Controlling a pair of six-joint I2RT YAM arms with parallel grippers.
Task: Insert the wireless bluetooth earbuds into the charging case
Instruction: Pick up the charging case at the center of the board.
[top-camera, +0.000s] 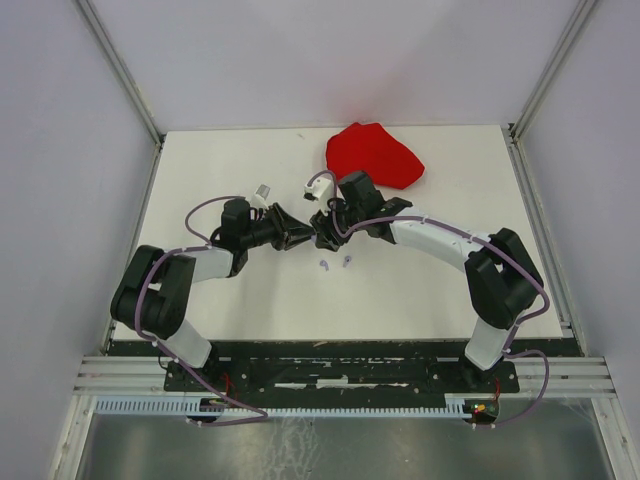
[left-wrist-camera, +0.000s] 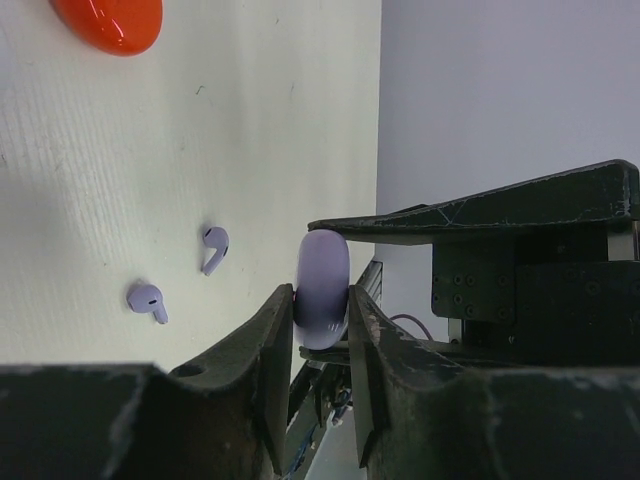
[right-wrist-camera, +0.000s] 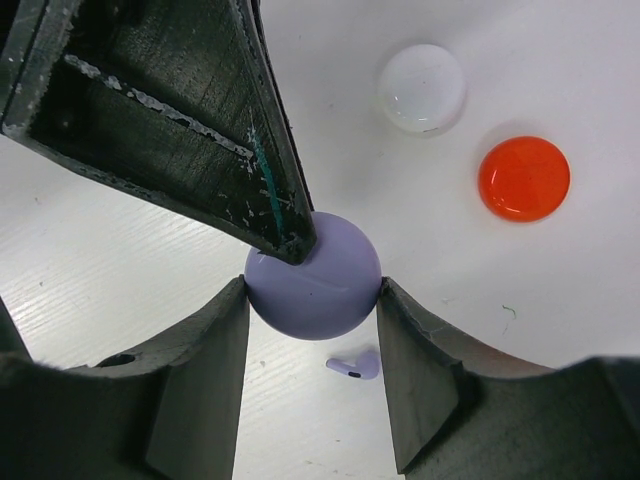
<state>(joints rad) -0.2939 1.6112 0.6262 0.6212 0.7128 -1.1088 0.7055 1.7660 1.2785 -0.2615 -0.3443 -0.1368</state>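
One lilac earbud and a second lilac earbud lie close together on the white table, a little nearer than the spot where the two arms meet. They look tiny, light, hard and smooth, so they could slip or roll away. The fat round head is likely a better place to pinch than the thin stem. The left gripper has its fingers nearly pressed together, one on each flat face of the round lilac case. The case looks hard and shiny too, and it seems to be shut. It looks to be held up off the table, just past the earbuds. The right gripper comes from the other side. Its fingers are about half spread and touch the round edge of the same case on both sides. So both grippers hold one case between them. Further right, a white case and a red case sit on the table, well apart from the fingers.
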